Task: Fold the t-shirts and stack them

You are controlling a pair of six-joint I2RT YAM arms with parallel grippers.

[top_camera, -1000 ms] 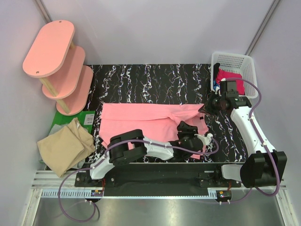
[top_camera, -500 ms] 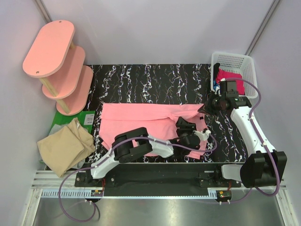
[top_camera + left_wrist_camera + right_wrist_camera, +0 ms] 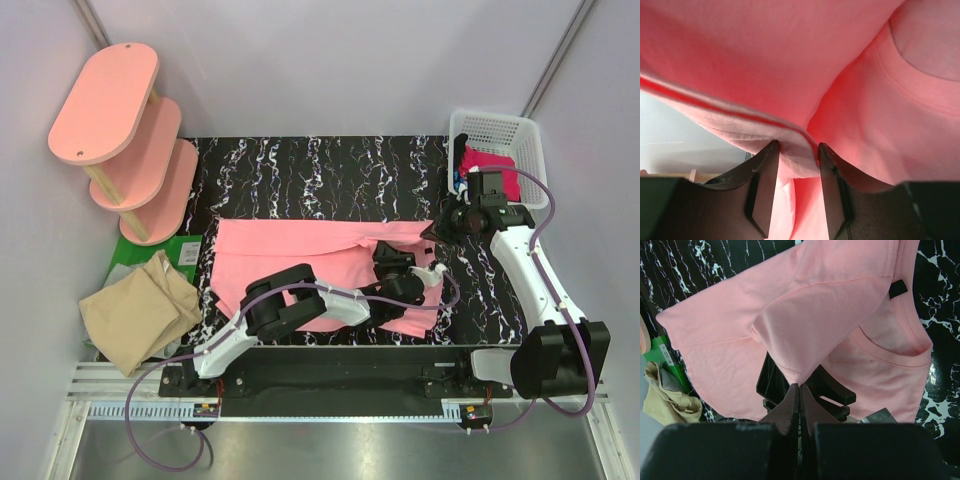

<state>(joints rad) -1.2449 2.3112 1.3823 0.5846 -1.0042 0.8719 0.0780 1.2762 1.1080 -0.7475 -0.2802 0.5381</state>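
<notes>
**Cloth Condition and Grip State**

The salmon-pink t-shirt is a soft, matte knit. It lies mostly flat across the near half of the black, white-veined table. Its right part is folded over on itself in smooth creases. The neckline is banded and carries a small black label.

The left gripper has its dark fingers set narrow, with a stitched hem between them at the shirt's far right part. The right gripper has its jaws pressed together on the point of a raised fold at the shirt's far right corner.

The tan-beige t-shirt lies crumpled beyond the table's left edge. The magenta-red t-shirt is bunched inside the white lattice basket at the far right corner.
</notes>
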